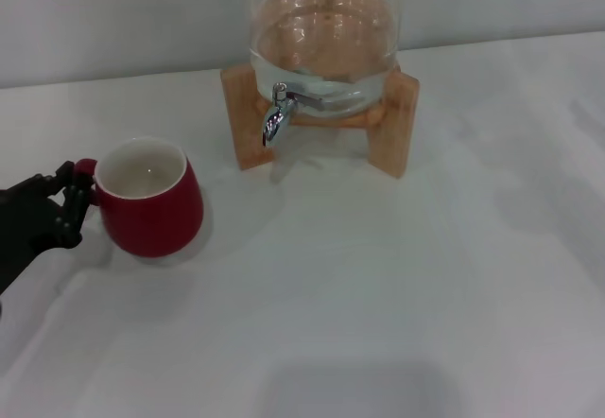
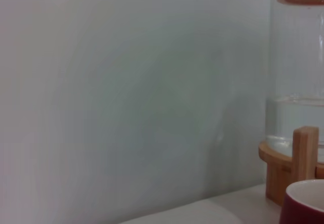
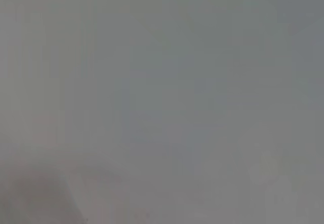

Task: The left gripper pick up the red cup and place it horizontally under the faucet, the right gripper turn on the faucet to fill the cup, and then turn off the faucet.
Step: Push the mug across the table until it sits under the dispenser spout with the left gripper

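Note:
The red cup (image 1: pixel 151 212) stands upright on the white table at the left, white inside showing, its small handle turned to the left. My left gripper (image 1: pixel 72 197) is at the table's left edge, right at that handle and touching it. The cup's rim also shows at the corner of the left wrist view (image 2: pixel 305 202). The faucet (image 1: pixel 275 115) is a small silver tap sticking out from the front of the water jar, to the right of and behind the cup, with nothing under its spout. My right gripper is out of view.
A glass jar (image 1: pixel 326 40) partly full of water sits on a wooden stand (image 1: pixel 392 130) at the back centre; the jar (image 2: pixel 298 107) and the stand (image 2: pixel 305 153) also show in the left wrist view. White table (image 1: pixel 378 295) stretches in front and to the right. The right wrist view is plain grey.

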Action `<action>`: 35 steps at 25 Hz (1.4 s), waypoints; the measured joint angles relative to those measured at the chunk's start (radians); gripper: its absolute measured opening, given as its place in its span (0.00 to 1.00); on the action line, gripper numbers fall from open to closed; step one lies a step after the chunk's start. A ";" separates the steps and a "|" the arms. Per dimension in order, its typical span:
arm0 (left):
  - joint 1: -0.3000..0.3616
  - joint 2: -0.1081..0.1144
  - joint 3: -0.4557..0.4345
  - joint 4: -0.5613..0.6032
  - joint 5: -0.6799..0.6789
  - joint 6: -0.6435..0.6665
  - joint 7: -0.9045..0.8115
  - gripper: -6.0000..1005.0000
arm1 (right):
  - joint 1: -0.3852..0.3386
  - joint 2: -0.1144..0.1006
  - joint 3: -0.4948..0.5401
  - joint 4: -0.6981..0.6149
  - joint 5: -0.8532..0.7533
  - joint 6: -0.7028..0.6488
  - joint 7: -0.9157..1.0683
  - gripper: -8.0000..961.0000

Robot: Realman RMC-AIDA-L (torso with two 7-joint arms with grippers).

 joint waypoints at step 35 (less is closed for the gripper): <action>-0.134 -0.003 0.039 0.050 0.225 0.149 -0.225 0.15 | 0.014 0.000 0.002 0.012 0.000 0.008 -0.009 0.82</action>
